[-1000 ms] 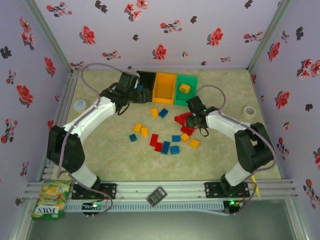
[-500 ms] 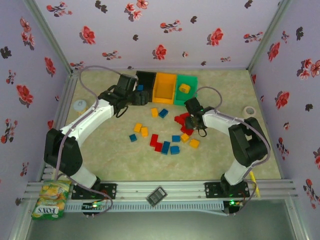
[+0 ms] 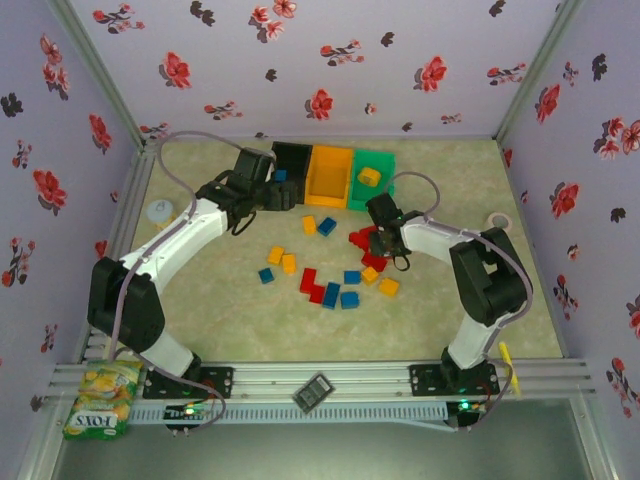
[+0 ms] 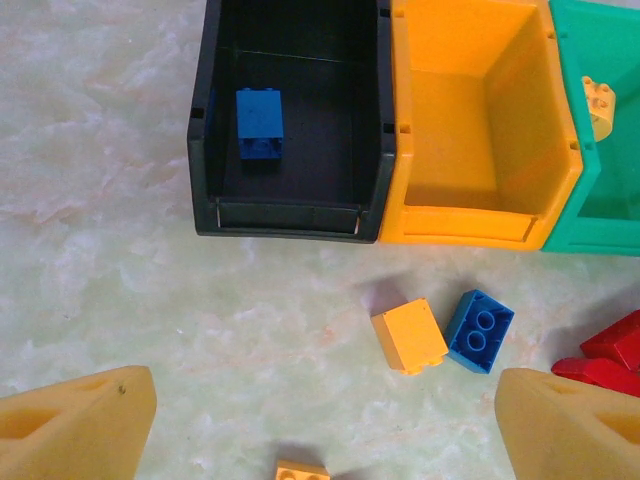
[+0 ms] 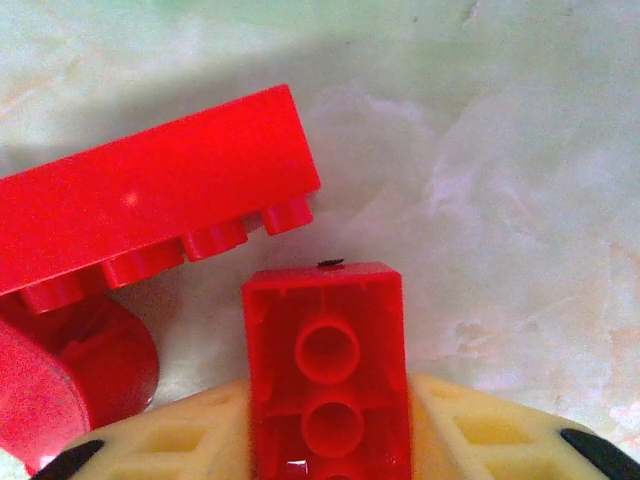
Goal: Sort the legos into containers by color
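Right claw [image 3: 378,240] was down among the red pieces a little right of the middle of the bench [image 3: 220,320]. Seen from its own wrist, it had closed narrowly on a red brick [image 5: 328,370]. Its cream fingers [image 5: 470,440] pressed against both flanks, and the brick's hollow underside faced the camera. Just past it a long red brick [image 5: 150,215] lay on its side with its studs pointing at the held one, close to it, though I could not tell whether they touched.

The left claw [image 4: 325,430] hung wide open with nothing between its fingertips [image 4: 80,430], over the bench just in front of the black bin [image 4: 205,120]. That bin stood in a row against the far edge with the orange bin [image 4: 470,225] touching its right side and the green bin [image 4: 590,230] beyond that. One blue brick [image 4: 260,122] lay in the black bin and a yellow brick [image 4: 600,100] in the green one.

An orange brick [image 4: 410,336] and a blue one [image 4: 480,330] sat side by side just in front of the orange bin. The other loose bricks [image 3: 331,294], blue, red and orange, were scattered across the middle of the bench.
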`<action>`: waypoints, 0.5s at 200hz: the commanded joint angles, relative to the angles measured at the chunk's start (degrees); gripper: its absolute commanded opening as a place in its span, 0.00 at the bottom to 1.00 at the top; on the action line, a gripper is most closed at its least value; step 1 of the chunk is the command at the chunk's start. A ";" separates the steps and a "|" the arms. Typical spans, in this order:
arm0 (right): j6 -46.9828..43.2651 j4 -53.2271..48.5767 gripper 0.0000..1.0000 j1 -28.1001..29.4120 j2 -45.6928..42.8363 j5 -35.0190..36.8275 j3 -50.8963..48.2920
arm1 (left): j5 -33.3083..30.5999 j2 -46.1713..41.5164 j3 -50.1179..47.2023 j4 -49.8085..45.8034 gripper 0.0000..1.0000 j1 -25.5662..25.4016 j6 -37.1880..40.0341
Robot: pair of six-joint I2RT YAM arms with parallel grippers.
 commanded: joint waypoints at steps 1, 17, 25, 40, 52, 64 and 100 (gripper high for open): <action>-1.11 -0.59 0.36 -0.37 0.15 0.70 0.74 | -0.94 -1.14 -0.90 1.11 0.89 0.02 -0.37; -1.38 -0.98 0.33 -0.38 -0.29 1.27 0.84 | -0.89 -0.56 -0.95 1.22 0.89 0.07 -0.50; -1.53 -1.41 0.31 -0.46 -0.57 1.59 0.97 | -0.78 -0.32 -0.74 1.00 0.89 0.09 -0.58; -1.77 -2.39 0.29 -0.45 -1.44 1.93 1.31 | -0.63 -0.02 -0.29 0.70 0.88 0.09 -0.67; -1.81 -3.15 0.29 -0.46 -2.60 2.22 1.46 | -0.12 -0.18 -0.20 0.64 0.88 0.08 -0.70; -1.83 -4.00 0.29 -0.44 -4.23 2.48 1.68 | 0.20 -0.39 -0.09 0.53 0.88 0.09 -0.66; -1.96 -6.35 0.29 -0.37 -8.53 2.58 3.48 | 0.25 -1.06 0.20 0.23 0.88 0.02 -0.38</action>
